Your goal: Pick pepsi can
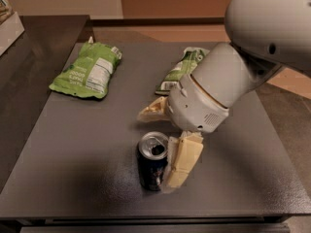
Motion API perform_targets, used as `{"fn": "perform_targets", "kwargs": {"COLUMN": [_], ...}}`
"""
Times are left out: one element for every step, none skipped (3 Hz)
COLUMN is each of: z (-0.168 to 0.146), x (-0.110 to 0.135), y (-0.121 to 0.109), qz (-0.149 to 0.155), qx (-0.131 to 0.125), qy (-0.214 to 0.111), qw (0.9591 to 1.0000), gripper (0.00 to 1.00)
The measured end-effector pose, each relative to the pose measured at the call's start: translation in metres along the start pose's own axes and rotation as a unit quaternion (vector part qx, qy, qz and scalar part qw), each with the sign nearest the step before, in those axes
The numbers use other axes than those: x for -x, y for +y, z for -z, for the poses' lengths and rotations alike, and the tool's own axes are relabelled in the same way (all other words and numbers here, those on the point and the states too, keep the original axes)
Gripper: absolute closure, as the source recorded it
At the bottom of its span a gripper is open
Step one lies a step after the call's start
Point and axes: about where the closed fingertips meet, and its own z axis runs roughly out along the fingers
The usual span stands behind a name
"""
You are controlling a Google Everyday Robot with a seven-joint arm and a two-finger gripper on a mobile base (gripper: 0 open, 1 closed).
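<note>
The pepsi can [151,166] stands upright near the front middle of the dark table [73,154]. It is dark, with a silver top and an opened tab hole. My gripper [156,149] hangs from the big white arm [218,86] and is right at the can. One cream finger [182,160] lies against the can's right side. The other finger [151,109] is behind the can, apart from it. The fingers stand open with the can partly between them. The can rests on the table.
A green snack bag [87,72] lies at the back left of the table. A second green bag [182,69] lies at the back middle, partly hidden by the arm. A darker counter [29,52] adjoins on the left. The table's front edge is close below the can.
</note>
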Motion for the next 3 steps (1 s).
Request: {"fn": "perform_targets", "kwargs": {"z": [0.002,0.008,0.022], "x": [0.004,0.009,0.024], "y": [0.001,0.001,-0.003], "qz": [0.015,0.025,0.034], "qx": [0.006,0.003,-0.014], "qy": [-0.006,-0.014,-0.022], "qw": [0.9999,0.9996,0.9991], "gripper": [0.41,0.64,0.87]}}
